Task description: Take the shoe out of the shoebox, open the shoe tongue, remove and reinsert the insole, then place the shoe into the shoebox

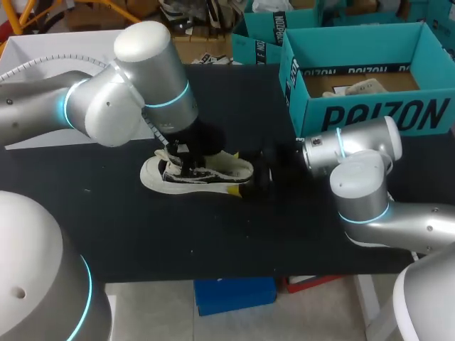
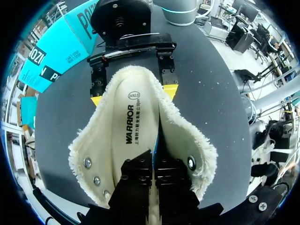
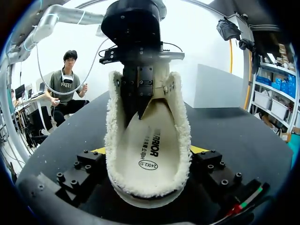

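Note:
A cream fleece-lined shoe (image 1: 199, 174) lies on the black table (image 1: 213, 241), its opening up and its heel to the right. My left gripper (image 1: 183, 160) reaches down into it, shut, with its black fingers (image 2: 154, 161) together on the printed insole (image 2: 129, 136) at its edge. Whether they pinch the insole I cannot tell. My right gripper (image 1: 245, 176) holds the heel, one yellow tip (image 2: 169, 90) against each side of the shoe (image 3: 112, 140). The teal shoebox (image 1: 377, 114) stands open at the back right, behind the right arm.
A second teal box (image 1: 259, 39) stands behind the shoebox, by the table's far edge. Pale paper or packing (image 1: 355, 89) lies inside the shoebox. Bare black table stretches in front of the shoe and to its left.

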Controlling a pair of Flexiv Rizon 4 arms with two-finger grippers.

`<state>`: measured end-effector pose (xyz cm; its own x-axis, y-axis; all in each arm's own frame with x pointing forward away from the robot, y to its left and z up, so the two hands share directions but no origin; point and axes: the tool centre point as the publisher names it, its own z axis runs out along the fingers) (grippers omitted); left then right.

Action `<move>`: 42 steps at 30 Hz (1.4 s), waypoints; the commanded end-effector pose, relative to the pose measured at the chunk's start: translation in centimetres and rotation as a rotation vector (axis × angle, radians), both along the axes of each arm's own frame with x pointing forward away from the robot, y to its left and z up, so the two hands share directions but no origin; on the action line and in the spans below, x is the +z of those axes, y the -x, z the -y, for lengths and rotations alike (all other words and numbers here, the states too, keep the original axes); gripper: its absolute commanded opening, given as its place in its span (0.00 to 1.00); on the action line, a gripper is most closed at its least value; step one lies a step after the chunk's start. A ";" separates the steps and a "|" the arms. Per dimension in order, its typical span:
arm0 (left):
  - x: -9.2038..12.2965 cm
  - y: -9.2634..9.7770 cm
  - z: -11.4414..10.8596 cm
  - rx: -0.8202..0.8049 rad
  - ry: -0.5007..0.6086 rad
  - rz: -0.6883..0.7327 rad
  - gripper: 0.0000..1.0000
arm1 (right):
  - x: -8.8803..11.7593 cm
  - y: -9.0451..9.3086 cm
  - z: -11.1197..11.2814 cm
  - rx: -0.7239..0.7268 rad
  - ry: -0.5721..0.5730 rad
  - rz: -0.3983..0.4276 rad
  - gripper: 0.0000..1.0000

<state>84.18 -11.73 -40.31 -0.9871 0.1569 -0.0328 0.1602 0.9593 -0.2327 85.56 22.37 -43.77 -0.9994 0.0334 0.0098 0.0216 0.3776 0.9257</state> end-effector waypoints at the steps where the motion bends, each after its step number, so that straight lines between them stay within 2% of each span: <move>1: 1.4 0.9 0.4 0.007 -0.010 0.016 0.00 | -0.8 0.0 -0.4 -0.002 0.000 -0.001 0.00; 42: 3.6 0.7 -0.9 0.070 0.088 0.031 0.00 | -0.8 0.0 -0.4 -0.002 0.000 -0.001 0.00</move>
